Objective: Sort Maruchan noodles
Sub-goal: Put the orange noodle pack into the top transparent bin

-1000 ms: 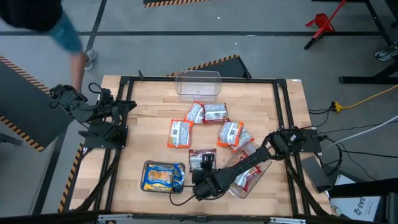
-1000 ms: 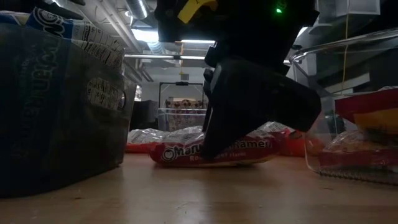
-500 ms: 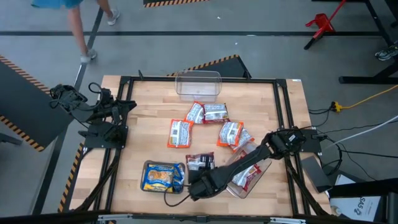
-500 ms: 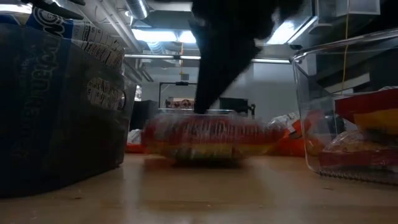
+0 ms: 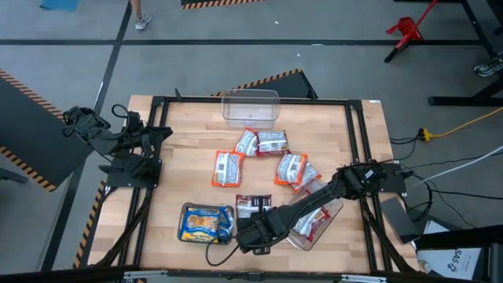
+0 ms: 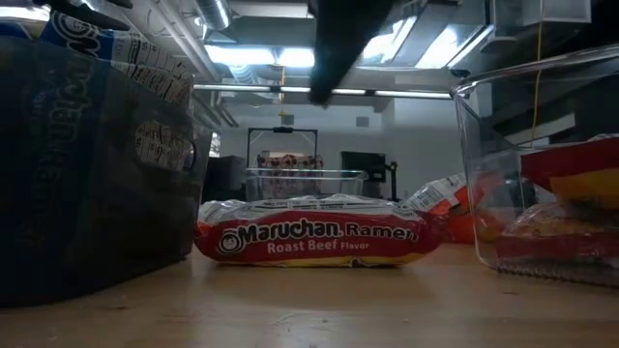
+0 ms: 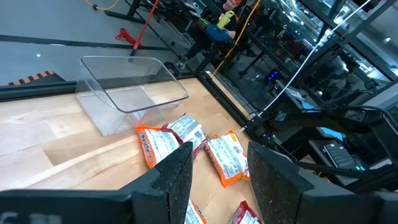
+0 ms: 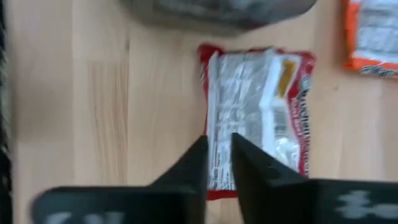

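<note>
A red-and-white Maruchan packet [image 5: 253, 206] [image 6: 314, 232] [image 8: 258, 118] lies flat on the table, pale back side up. My right gripper [image 5: 251, 233] [image 8: 219, 146] hovers above its near end, clear of it in the low view [image 6: 343, 43], fingers only narrowly apart. Several orange-red packets [image 5: 271, 157] lie scattered mid-table. A blue-and-yellow packet [image 5: 206, 223] rests in the grey tray [image 5: 185, 211]. My left gripper [image 7: 221, 168] waits open at the table's left edge [image 5: 161, 132].
A clear tub [image 5: 250, 106] stands at the far edge. A second clear tub [image 5: 318, 220] [image 6: 542, 174] with red packets sits under my right arm, near right. The grey tray [image 6: 97, 174] stands left of the red packet. Bare wood lies left of the orange packets.
My right gripper was down on the red-and-white packet, slid it a little toward the near edge, then rose clear of it and shifted slightly left. The packet now lies flat and still. A person beyond the far left corner walked away.
</note>
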Robot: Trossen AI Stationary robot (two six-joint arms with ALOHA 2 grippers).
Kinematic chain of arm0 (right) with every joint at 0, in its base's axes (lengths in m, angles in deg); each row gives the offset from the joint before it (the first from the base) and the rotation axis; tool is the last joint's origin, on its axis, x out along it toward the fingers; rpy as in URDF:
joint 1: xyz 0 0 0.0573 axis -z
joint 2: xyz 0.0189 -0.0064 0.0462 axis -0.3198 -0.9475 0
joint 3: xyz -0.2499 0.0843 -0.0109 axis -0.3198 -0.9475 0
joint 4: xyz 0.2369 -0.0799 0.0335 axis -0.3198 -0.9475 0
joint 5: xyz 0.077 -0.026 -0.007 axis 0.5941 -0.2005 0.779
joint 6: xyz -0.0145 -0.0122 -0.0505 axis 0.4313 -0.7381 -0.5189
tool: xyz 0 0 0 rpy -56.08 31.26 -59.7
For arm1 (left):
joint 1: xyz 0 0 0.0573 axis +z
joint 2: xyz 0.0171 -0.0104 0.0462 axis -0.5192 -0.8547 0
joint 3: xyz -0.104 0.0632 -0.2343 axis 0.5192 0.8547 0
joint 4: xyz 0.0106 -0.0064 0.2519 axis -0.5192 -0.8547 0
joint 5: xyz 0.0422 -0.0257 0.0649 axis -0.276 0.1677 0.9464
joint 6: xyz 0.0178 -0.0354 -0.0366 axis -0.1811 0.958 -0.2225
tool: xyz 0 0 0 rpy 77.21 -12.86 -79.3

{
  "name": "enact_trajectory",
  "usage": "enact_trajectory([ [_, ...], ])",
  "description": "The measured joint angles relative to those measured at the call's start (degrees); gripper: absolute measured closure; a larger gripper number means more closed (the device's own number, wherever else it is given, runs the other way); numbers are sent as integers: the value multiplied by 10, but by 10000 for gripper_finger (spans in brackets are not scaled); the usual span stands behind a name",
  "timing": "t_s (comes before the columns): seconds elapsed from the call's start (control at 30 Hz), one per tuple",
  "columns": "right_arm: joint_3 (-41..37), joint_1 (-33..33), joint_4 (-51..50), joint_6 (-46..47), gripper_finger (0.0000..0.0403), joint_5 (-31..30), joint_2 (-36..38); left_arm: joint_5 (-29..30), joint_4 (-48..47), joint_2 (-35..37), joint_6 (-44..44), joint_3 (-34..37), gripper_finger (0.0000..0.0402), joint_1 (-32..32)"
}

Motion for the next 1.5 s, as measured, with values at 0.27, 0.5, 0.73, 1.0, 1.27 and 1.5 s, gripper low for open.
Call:
enact_trajectory([
  [0.27,-109,-3,68,-8,160,51,-3,5,0,0,0,0,255,0],
  [0.5,-194,-1,77,80,71,-45,3,22,-1,0,-1,0,255,0],
  [0.73,-203,2,78,118,108,-55,2,33,-3,0,0,0,255,0],
  [1.0,-111,3,29,77,146,-41,22,33,-3,0,41,0,255,0],
  [1.27,-97,49,-61,162,147,-21,88,29,-3,0,75,0,255,0],
  [1.5,-98,85,-125,186,114,3,123,25,-3,0,104,0,255,0],
])
